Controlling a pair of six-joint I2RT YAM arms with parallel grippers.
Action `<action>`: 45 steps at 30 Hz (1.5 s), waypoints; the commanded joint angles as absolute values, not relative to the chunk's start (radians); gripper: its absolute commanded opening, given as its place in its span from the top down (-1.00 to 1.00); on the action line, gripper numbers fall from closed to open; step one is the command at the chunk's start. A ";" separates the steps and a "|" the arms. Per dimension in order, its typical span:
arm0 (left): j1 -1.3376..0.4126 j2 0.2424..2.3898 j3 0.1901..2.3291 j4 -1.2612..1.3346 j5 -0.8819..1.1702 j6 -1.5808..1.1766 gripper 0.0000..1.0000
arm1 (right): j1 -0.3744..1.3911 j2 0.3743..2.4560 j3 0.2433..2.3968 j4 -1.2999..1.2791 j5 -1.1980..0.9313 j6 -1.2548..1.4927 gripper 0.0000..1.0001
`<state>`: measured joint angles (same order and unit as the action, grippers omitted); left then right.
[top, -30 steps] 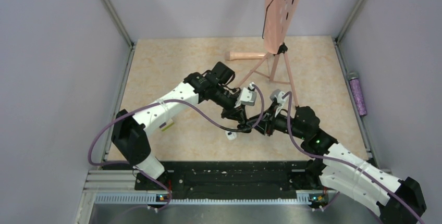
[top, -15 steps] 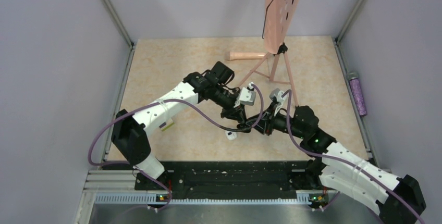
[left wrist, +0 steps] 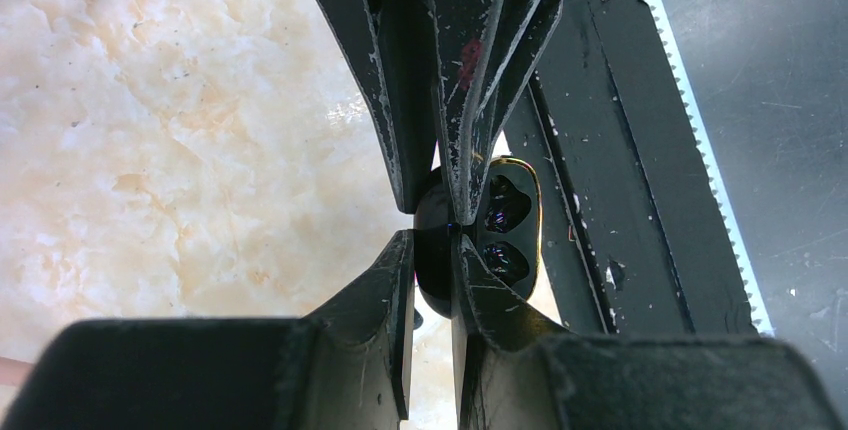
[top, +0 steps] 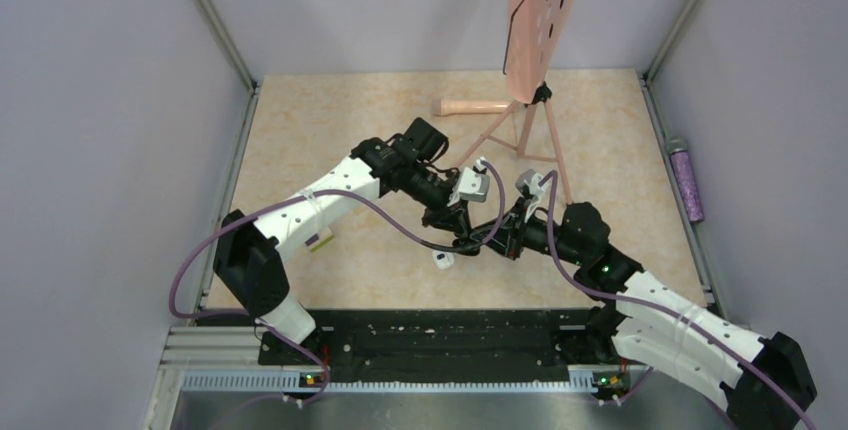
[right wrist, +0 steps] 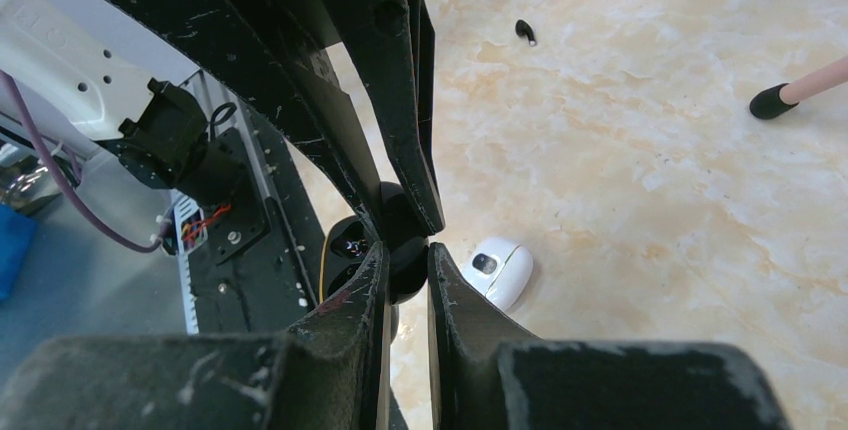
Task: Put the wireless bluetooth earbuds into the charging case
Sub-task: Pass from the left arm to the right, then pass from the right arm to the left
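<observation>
**Q:** Where is the charging case, and what holds it?

**A:** At mid-scene, between the two meeting grippers. The left gripper is clamped on its rounded black body. The right gripper, reaching in from the right, is pinched tight on the same case. Two sockets show, apparently empty.

**Q:** And the earbuds?

**A:** Both lie loose on the table, well apart from the case. They are beyond the fingers, ahead and to the right of the right gripper's tips. Their long axes are too small to read. One gripper probably has to let go to fetch them, and the right one points their way.
</observation>
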<state>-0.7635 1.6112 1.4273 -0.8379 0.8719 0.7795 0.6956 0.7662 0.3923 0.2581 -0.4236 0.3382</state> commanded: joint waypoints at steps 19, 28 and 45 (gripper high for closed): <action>-0.742 1.493 1.360 -0.603 0.752 0.619 -0.98 | 0.685 0.683 0.375 0.277 -0.317 0.377 1.00; -0.687 1.406 1.291 -0.429 0.666 0.404 -0.98 | 0.687 0.613 0.335 0.262 -0.137 0.413 1.00; -0.457 1.313 0.756 0.307 0.541 -1.161 -0.98 | 0.687 0.628 0.188 0.538 0.161 0.624 1.00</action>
<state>-0.4496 1.2884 0.9936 -0.1181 0.3779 -0.6186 0.6952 0.5995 0.2096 0.3634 0.0704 0.5327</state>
